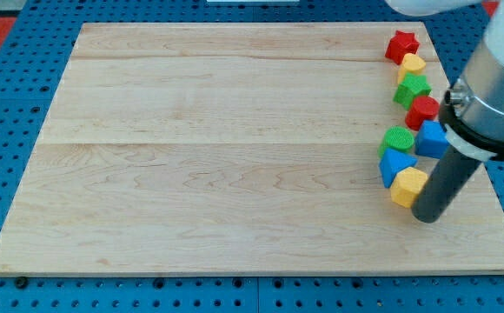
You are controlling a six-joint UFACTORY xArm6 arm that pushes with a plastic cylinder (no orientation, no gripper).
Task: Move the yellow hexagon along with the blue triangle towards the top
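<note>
The yellow hexagon (pixel 407 185) lies near the board's right edge, low in the view. A blue triangle (pixel 394 163) touches it on its upper left. My tip (pixel 427 216) rests on the board just right of and below the yellow hexagon, touching or nearly touching it. A second blue block (pixel 431 139) sits above the rod, partly hidden by the arm.
A column of blocks runs up the right side: a green round block (pixel 399 137), a red block (pixel 422 110), a green star-like block (pixel 412 89), a yellow block (pixel 412 63), a red star (pixel 401 44). The wooden board (pixel 235 148) ends close to the right.
</note>
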